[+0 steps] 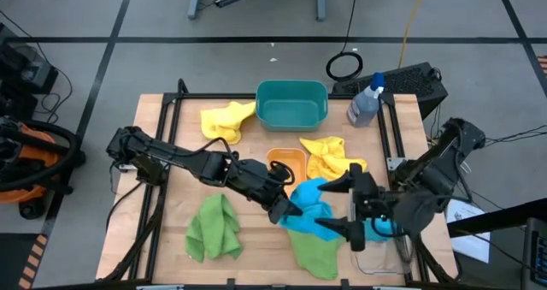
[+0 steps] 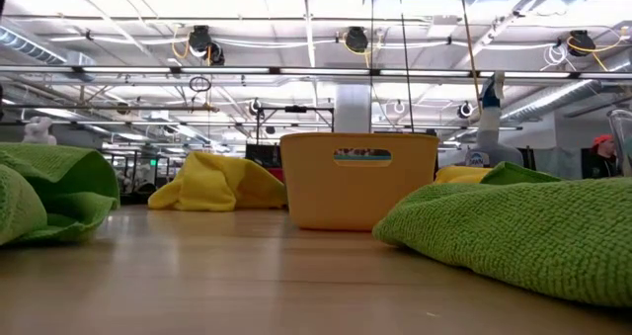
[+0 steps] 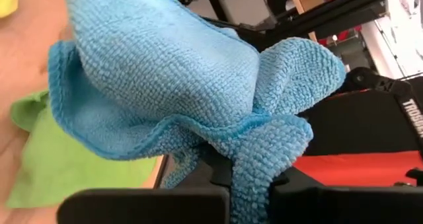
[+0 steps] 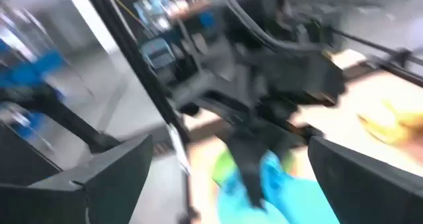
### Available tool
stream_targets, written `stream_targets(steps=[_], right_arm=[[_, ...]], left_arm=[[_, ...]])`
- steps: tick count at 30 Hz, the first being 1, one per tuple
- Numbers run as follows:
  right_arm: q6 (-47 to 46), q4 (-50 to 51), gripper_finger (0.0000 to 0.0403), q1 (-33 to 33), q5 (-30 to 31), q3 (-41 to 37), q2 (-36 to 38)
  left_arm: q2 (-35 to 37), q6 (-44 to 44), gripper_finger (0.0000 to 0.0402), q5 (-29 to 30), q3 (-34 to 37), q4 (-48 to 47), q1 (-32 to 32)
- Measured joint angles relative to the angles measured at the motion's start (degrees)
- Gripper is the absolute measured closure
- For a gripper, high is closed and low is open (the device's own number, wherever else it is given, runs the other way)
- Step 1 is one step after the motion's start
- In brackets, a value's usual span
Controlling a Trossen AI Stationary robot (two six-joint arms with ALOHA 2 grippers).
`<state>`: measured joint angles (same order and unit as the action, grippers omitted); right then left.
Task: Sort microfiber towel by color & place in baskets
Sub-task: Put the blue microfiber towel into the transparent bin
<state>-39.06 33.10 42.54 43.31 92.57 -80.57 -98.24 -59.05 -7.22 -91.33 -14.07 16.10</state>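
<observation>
On the desk's point(image 1: 162, 110) left side a green towel point(image 1: 214, 228) lies flat near the front edge, and a yellow towel point(image 1: 225, 121) sits just left of the teal basket point(image 1: 292, 103) at the back. The left tool point(image 1: 289, 213) is clamped tight on a blue towel point(image 3: 178, 85), a fold pinched between its fingers point(image 3: 142, 207) just in front of the small orange basket point(image 1: 288, 162). A second yellow towel point(image 1: 329, 158) lies right of that basket. The right tool point(image 1: 352, 209) stands wide open, its fingers straddling the same blue cloth from the right, holding nothing
</observation>
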Motion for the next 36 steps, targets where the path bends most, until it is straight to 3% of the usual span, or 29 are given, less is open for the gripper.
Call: stream_targets(steps=[6,16,21,25,31,36], right_arm=[[-5.27,19.65,0.0008,-0.08,-6.12,9.81,-5.08],[-6.17,31.41,0.0007,-1.79,-7.53,19.59,-17.48],[-7.01,33.09,0.0029,-3.20,-11.25,22.30,-21.80],[-9.00,32.63,0.0102,-3.86,-13.36,22.89,-23.03],[-10.19,31.16,0.0264,-4.28,-14.35,22.89,-23.02],[-10.18,29.80,0.0384,-4.57,-18.71,22.89,-22.11]], left_arm=[[0.00,1.01,0.0384,0.22,0.00,1.78,-0.25],[0.00,5.38,0.0381,-3.37,0.00,7.75,1.69],[0.00,7.17,0.0381,-5.17,0.00,7.50,2.85],[0.00,7.02,0.0380,-7.08,0.00,7.43,3.35],[0.04,7.04,0.0377,-6.92,0.00,7.72,3.74],[0.04,7.38,0.0346,-6.28,-0.02,7.88,3.95]])
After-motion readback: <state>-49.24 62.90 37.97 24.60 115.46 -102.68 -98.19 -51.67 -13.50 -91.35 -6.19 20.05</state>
